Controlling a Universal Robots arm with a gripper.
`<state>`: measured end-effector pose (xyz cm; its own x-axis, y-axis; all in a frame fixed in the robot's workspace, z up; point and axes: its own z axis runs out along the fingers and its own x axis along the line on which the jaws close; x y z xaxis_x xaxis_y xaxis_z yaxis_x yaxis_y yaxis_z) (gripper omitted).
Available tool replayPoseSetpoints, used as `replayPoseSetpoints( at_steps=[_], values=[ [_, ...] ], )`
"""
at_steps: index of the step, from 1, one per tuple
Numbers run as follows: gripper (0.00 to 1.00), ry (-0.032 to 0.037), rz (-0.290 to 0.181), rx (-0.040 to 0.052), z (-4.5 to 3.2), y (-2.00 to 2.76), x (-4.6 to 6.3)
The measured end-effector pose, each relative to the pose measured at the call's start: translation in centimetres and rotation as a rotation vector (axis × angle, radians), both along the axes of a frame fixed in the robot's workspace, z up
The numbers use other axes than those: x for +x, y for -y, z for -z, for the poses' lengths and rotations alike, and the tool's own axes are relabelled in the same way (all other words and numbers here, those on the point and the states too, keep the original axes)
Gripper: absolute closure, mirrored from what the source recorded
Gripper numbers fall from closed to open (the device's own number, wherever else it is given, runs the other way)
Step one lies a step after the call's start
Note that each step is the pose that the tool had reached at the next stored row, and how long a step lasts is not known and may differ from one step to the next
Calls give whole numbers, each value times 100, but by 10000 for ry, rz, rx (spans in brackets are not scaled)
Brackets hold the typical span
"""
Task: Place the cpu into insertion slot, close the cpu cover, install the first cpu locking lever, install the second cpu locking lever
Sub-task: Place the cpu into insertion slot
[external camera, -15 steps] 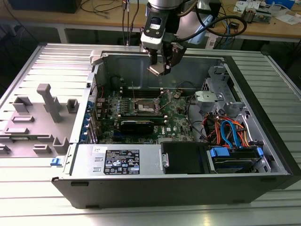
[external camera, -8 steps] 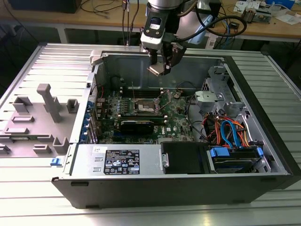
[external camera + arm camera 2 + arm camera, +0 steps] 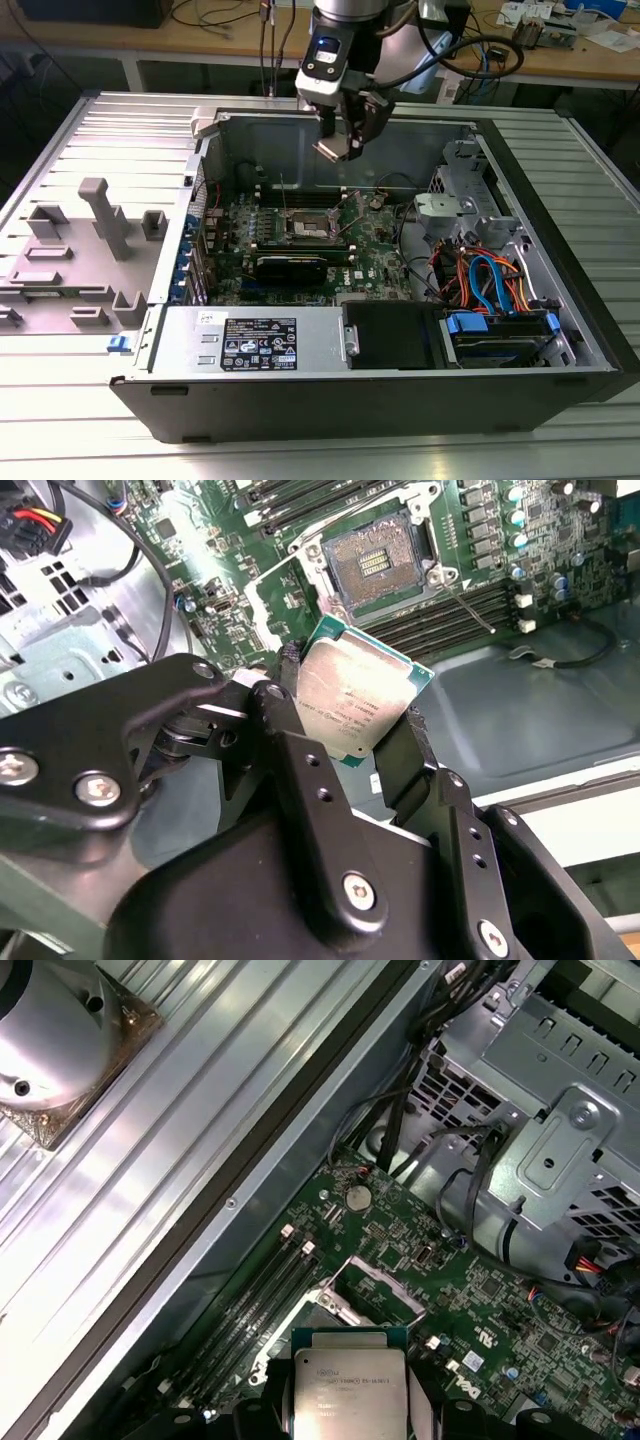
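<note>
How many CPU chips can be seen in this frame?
1. The cpu is clamped in the jaws of the gripper above the open case; the insertion slot lies empty. Corners of the case are visible.

Looks like a robotics/electronics lab to me: opened computer case (image 3: 350, 412) lying on a ribbed aluminium table (image 3: 130, 125), grey fixture blocks (image 3: 105, 215) beside it, robot arm (image 3: 335, 40) overhead, and a wooden workbench (image 3: 600, 62) behind, strewn with loose cables (image 3: 215, 12) and small parts.
</note>
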<state>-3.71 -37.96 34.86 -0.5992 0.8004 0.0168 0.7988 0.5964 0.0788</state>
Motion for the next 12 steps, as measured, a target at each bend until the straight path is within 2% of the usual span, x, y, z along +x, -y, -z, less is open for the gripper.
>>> replayPoseSetpoints(
  at_steps=[12],
  values=[
    [45, 0, 1393, 0, 17, 0, 0]
  ],
)
